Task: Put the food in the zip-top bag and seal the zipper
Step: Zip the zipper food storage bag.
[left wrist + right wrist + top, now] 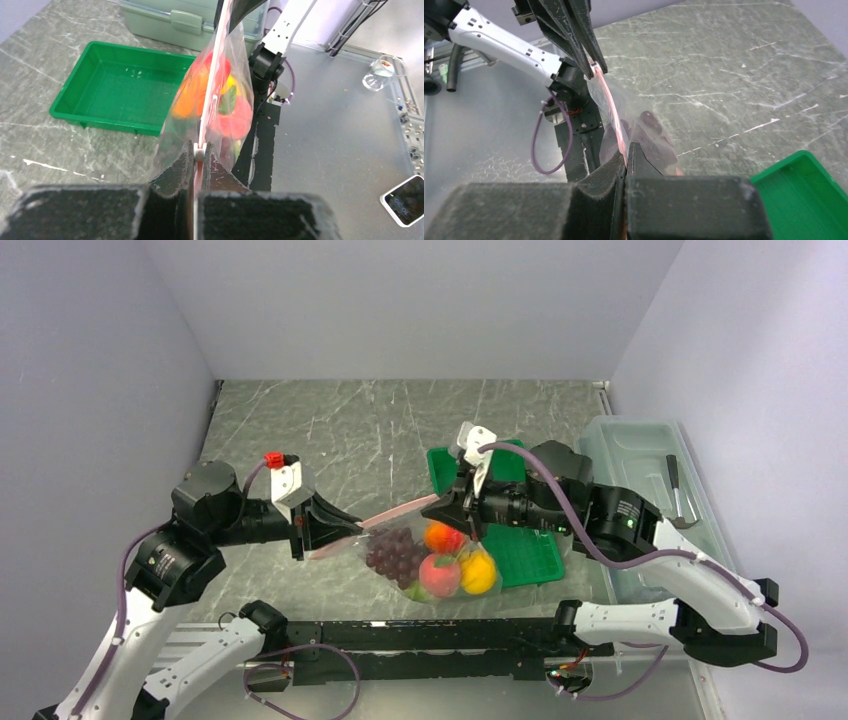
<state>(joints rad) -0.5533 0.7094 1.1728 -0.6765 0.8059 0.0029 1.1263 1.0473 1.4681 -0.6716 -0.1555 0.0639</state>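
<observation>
The clear zip-top bag (pixel 425 560) hangs well above the table between my two grippers. Inside it sit the food pieces: dark grapes (pixel 393 552), a red fruit (pixel 438 575), a yellow lemon (pixel 479 575) and an orange fruit (pixel 442 537). The pink zipper (pixel 395 512) runs taut from the left gripper (pixel 352 530) to the right gripper (pixel 434 508). In the left wrist view, the left gripper (pixel 200 151) is shut on the zipper (pixel 212 75) at its white slider. In the right wrist view, the right gripper (pixel 627 149) is shut on the zipper (pixel 610 105), with grapes (pixel 651 125) just beyond.
A green tray (pixel 530 550) lies right behind the bag, under the right arm. A clear lidded box (pixel 640 455) holding a spatula with a dark handle stands along the right wall. A black rail (pixel 430 635) crosses the near edge between the arm bases.
</observation>
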